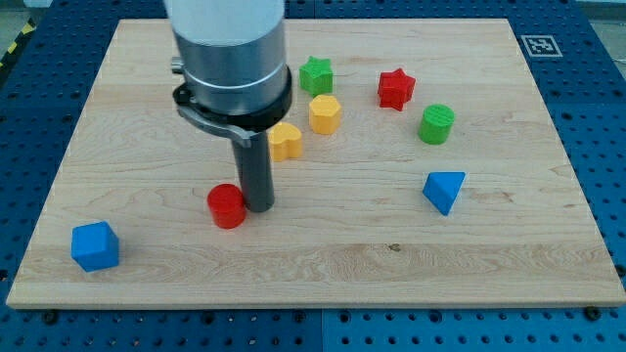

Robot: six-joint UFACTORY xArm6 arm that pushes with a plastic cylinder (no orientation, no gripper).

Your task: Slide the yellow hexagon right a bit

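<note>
The yellow hexagon sits on the wooden board near the top middle, just below a green star-shaped block. My tip rests on the board well to the lower left of the hexagon, touching the right side of a red cylinder. A second yellow block, rounded in shape, lies between my rod and the hexagon, partly hidden by the rod.
A red star and a green cylinder lie to the right of the hexagon. A blue triangular block is at the right, a blue cube at the lower left.
</note>
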